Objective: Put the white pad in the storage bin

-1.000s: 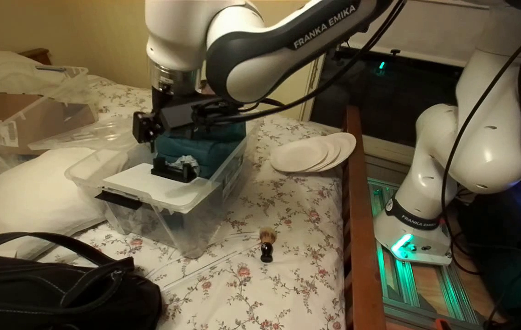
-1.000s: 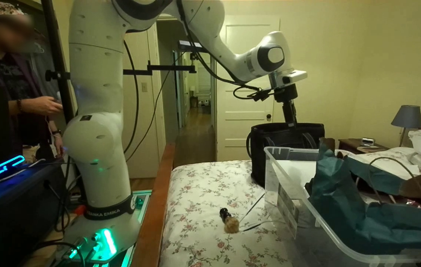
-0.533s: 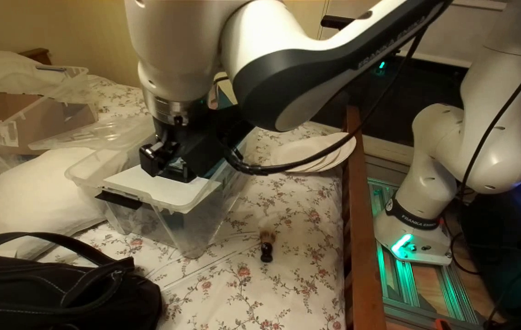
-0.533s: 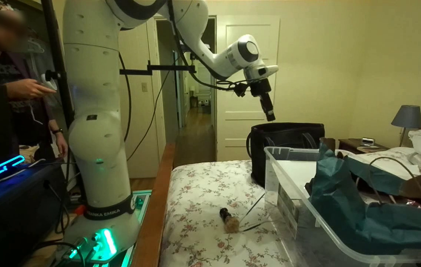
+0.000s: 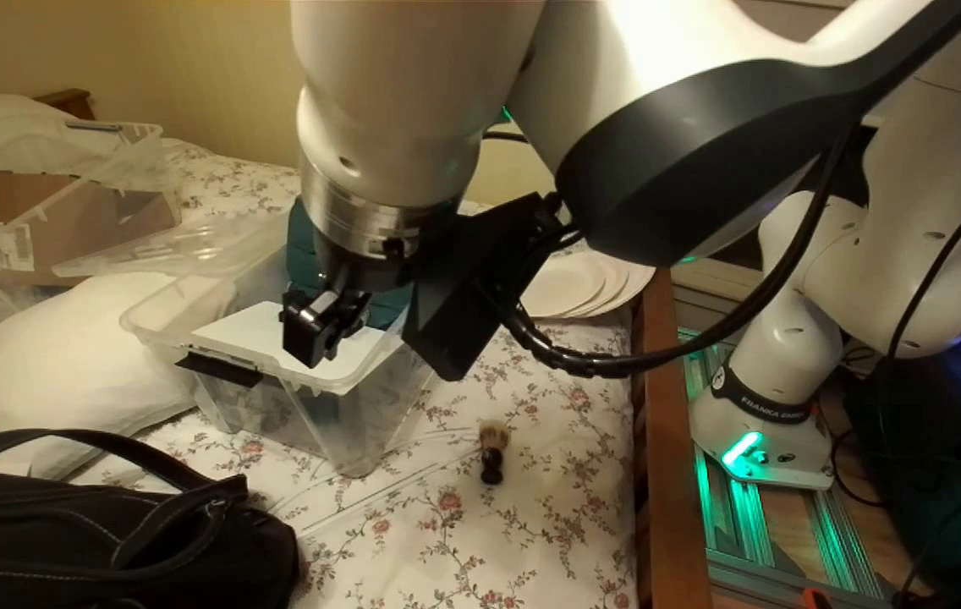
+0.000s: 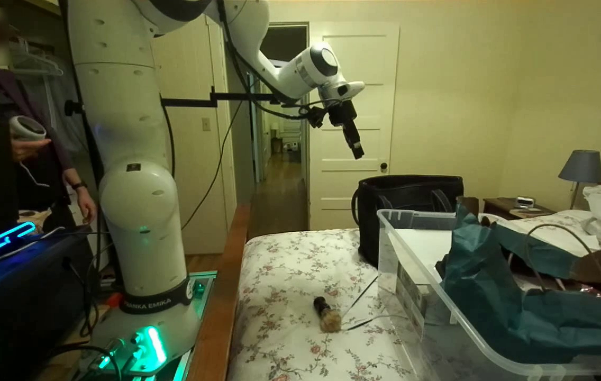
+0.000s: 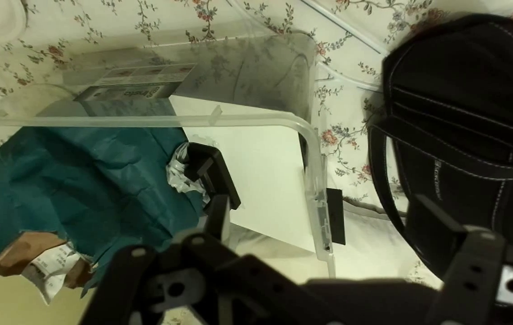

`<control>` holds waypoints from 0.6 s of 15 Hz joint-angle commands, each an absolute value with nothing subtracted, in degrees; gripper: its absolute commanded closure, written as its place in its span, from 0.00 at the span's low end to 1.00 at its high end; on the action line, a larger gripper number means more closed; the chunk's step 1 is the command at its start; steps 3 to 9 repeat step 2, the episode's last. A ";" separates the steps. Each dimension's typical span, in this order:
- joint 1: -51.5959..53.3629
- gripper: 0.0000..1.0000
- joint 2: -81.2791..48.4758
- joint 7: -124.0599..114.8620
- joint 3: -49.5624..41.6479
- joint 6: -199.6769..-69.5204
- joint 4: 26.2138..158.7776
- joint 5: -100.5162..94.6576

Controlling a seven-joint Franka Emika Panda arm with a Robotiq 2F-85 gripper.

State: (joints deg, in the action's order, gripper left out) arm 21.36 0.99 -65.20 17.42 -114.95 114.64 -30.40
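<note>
The storage bin, a clear tub (image 5: 362, 423), stands on the bed and shows in an exterior view (image 6: 438, 338) and in the wrist view (image 7: 247, 119). A flat white pad (image 7: 265, 167) lies inside the bin at its latch end, and shows in both exterior views (image 5: 260, 338) (image 6: 427, 246). My gripper (image 7: 328, 216) is open with nothing between its fingers. In an exterior view the gripper (image 5: 330, 334) overlaps the bin's end; in an exterior view (image 6: 357, 151) it hangs in the air, above the height of the bin.
A crumpled teal paper bag (image 7: 98, 180) fills the bin's other end; a black plastic piece (image 7: 216, 174) lies beside it on the pad. A black bag (image 5: 108, 533) lies near the bin. A shaving brush (image 5: 493, 452), plates (image 5: 578, 283) and a wooden bed rail (image 5: 671, 474) are nearby.
The arm has drawn back toward its base and the gripper has risen, moving away from above the black bag in an exterior view. The bin and the pad have not moved.
</note>
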 commanded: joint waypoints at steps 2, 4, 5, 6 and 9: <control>20.35 0.00 1.60 -65.18 18.41 -114.83 115.14 -30.35; 20.35 0.00 1.60 -65.18 18.41 -114.83 115.14 -30.35; 20.35 0.00 1.60 -65.18 18.41 -114.83 115.14 -30.35; 20.35 0.00 1.60 -65.18 18.41 -114.83 115.14 -30.35; 20.35 0.00 1.60 -65.18 18.41 -114.83 115.14 -30.35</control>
